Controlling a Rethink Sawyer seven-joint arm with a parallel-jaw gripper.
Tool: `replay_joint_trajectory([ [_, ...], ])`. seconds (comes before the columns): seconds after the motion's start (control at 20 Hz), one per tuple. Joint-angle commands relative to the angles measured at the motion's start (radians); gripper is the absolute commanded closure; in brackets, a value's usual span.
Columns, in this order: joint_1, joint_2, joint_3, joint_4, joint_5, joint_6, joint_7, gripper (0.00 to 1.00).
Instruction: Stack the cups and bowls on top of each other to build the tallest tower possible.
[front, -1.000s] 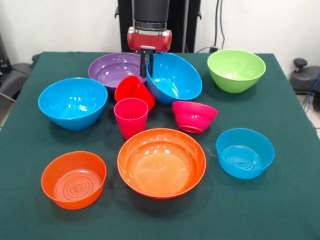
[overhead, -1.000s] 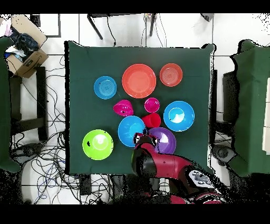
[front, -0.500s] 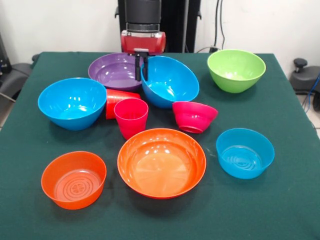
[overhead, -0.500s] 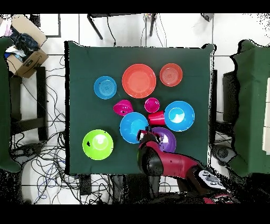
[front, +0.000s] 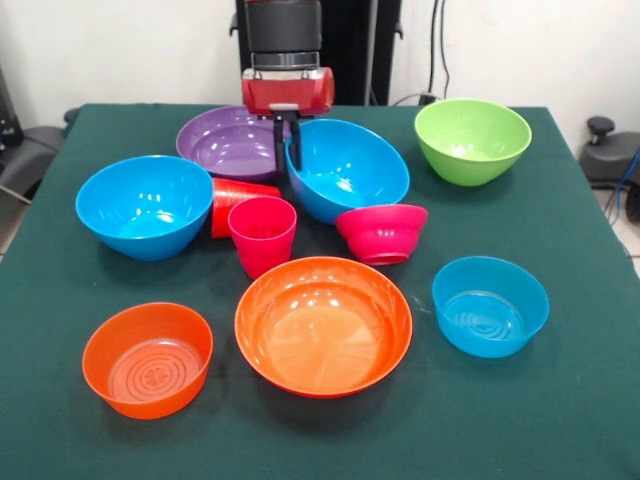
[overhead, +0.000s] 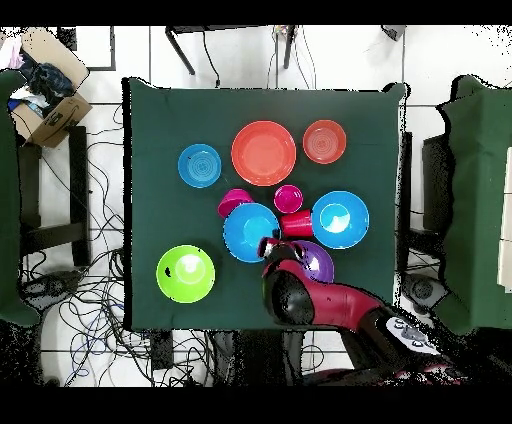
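Note:
My gripper is shut on the near-left rim of a large blue bowl and holds it tilted. That bowl's lower edge overlaps the small magenta bowl. In the overhead view the gripper grips the same blue bowl beside the magenta bowl. The red-orange cup lies on its side. The pink cup stands upright in front of it. The purple bowl sits behind the gripper. The second large blue bowl is at the left.
The lime green bowl stands at the back right. The large orange bowl sits front centre, with the small orange bowl front left and the light blue bowl front right. A cardboard box sits off the table.
The gripper has carried the tilted blue bowl toward the magenta bowl, which it now overlaps. The red-orange cup has dropped from leaning onto its side.

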Motion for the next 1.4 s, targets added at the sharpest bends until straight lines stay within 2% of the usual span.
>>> replay_joint_trajectory([
  [0.05,-0.034,-0.005,0.192,-0.023,-0.007,0.151,0.127,1.00],
  [0.4,-0.111,0.007,0.299,-0.004,0.008,0.242,0.108,1.00],
  [0.7,-0.136,0.037,0.348,-0.005,0.014,0.266,0.106,1.00],
  [1.05,-0.141,0.037,0.363,-0.001,0.006,0.214,0.127,1.00],
  [1.3,-0.181,0.059,0.411,0.009,-0.019,0.158,0.141,1.00],
  [1.4,-0.168,0.044,0.395,0.008,-0.007,0.145,0.152,1.00],
])
